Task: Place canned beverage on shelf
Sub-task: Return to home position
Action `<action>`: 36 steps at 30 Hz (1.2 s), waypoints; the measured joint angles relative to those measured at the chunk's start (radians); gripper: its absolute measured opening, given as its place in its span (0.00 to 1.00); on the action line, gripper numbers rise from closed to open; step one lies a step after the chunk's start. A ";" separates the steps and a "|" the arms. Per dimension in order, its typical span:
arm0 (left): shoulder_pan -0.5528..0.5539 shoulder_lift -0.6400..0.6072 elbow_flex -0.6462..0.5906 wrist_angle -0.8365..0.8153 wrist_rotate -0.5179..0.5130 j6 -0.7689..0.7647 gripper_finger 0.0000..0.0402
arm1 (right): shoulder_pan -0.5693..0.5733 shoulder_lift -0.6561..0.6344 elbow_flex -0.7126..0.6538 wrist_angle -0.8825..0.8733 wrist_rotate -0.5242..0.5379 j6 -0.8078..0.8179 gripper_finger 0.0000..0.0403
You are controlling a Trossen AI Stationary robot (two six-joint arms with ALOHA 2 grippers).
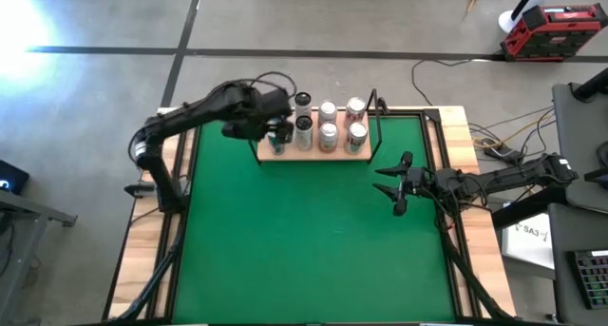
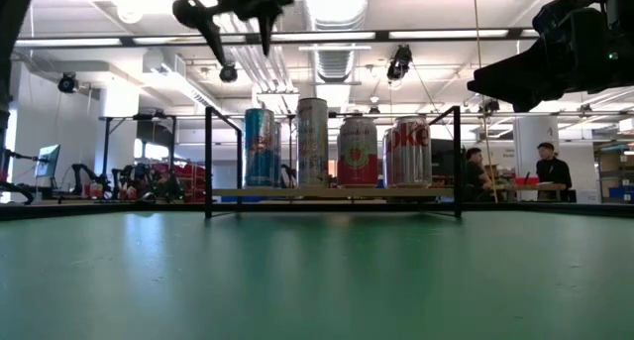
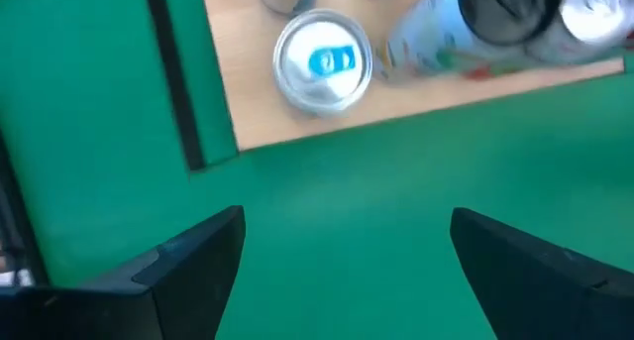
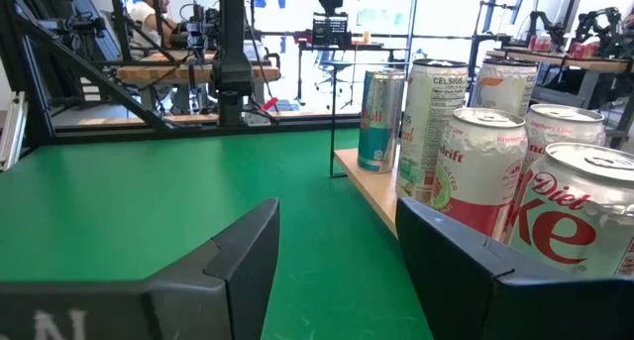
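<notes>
The shelf (image 1: 269, 154) stands at the far middle of the green mat, and several cans stand upright on its light-wood board. My left gripper (image 1: 277, 134) hangs open and empty over the shelf's left end, above a silver-topped can with a blue tab (image 3: 322, 60). In the low view this gripper (image 2: 238, 18) is well above the blue can (image 2: 260, 147). My right gripper (image 1: 388, 179) is open and empty over the mat, just right of and nearer than the shelf. It faces the row of cans (image 4: 433, 132) from that end.
Thin black rods and upright posts (image 2: 208, 162) frame the shelf. A Diet Coke can (image 4: 580, 216) and a Spindrift can (image 4: 485, 171) stand closest to my right gripper. The green mat (image 1: 304, 240) stretches toward the near edge. People and benches show in the room beyond.
</notes>
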State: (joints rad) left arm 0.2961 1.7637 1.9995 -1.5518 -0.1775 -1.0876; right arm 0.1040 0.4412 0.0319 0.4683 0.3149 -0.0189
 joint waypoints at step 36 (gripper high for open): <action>-0.376 -1.270 -1.778 1.763 -0.338 0.798 0.85 | 0.000 0.000 0.000 0.000 0.000 0.000 0.48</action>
State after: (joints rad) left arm -0.0799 0.4942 0.2214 0.2112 -0.5152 -0.2896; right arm 0.1040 0.4411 0.0319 0.4682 0.3153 -0.0189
